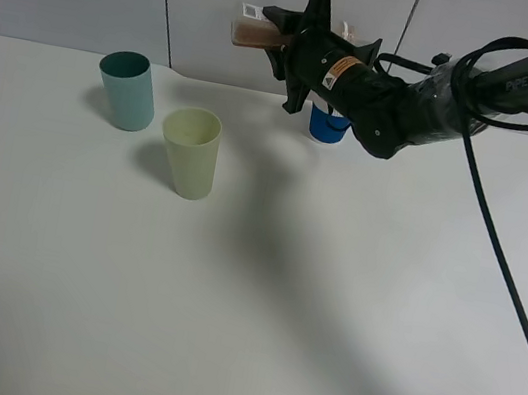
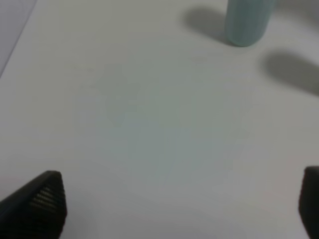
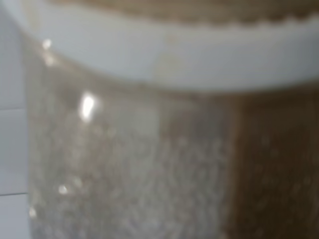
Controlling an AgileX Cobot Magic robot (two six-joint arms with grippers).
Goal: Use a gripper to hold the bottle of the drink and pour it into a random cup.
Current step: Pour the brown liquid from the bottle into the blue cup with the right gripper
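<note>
Item: bottle of the drink (image 1: 250,33), small, clear plastic, brown liquid inside. Location: held aloft, higher than the yellow cup (image 1: 189,153) and farther back, lying about level and not over the cup's rim. Holder: right claw (image 1: 282,42), clenched around the bottle's body. Left claw (image 2: 178,201): fingers spread, grasping nothing, well above the desk (image 2: 149,124). Handling, as judged: light, with thin walls that could dent under a hard squeeze. Its smooth sides may slip, and the contents are not spilling as it lies level. Best hold is mid-body, clear of the mouth. Also present: teal cup (image 1: 128,90) just beside the yellow cup; blue cup (image 1: 326,127) farther off, behind the arm.
</note>
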